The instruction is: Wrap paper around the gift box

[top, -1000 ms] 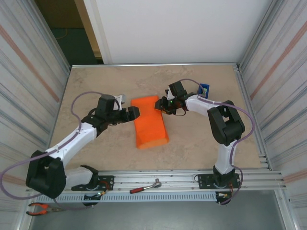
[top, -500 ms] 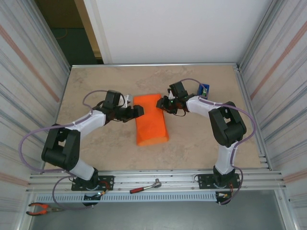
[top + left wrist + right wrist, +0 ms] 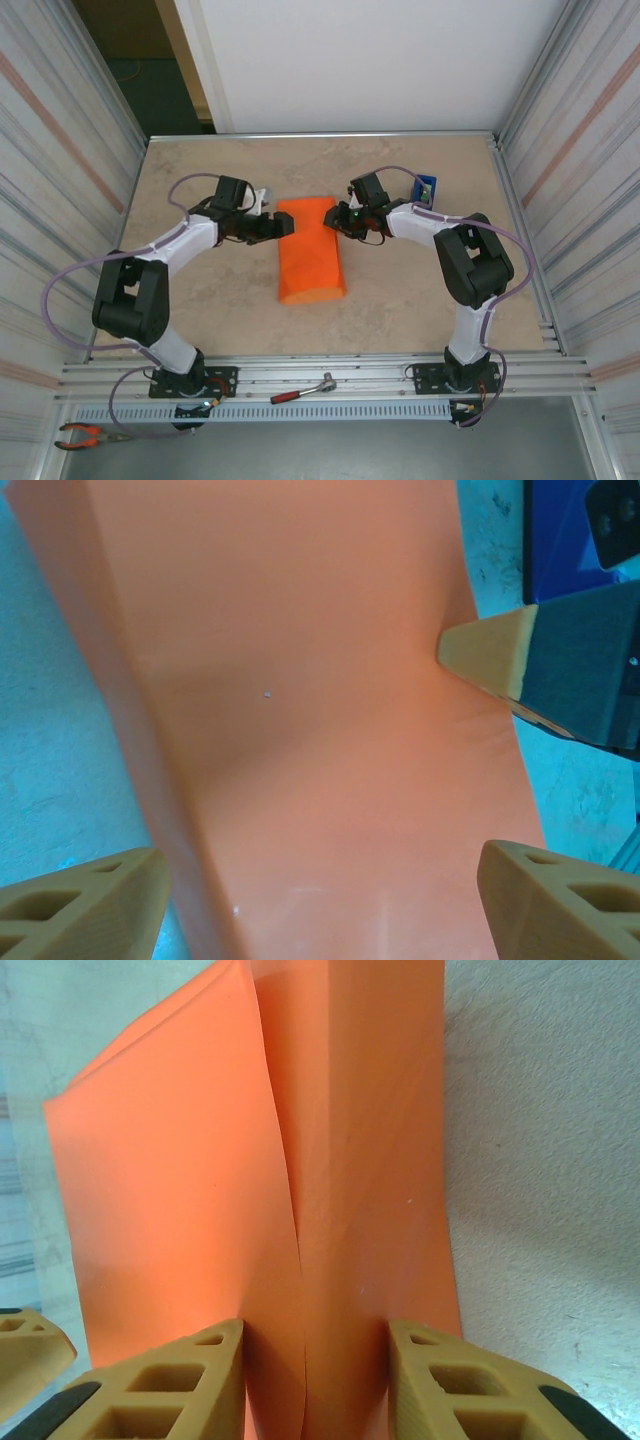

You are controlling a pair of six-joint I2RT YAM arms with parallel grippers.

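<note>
- The paper (image 3: 312, 258) lies folded into a long bundle at the middle of the table (image 3: 420, 300)
- Left gripper (image 3: 284, 226) has fingers wide apart, astride its far end
- Right gripper (image 3: 315, 1380) is clamped on the paper's raised fold

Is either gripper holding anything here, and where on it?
The right gripper pinches the paper by its raised fold at the far end; the left gripper stands open over it, holding nothing.

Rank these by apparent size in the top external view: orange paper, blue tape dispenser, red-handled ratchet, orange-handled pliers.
1. orange paper, by far the largest
2. orange-handled pliers and red-handled ratchet: about alike, left unranked
3. blue tape dispenser, smallest, partly hidden
</note>
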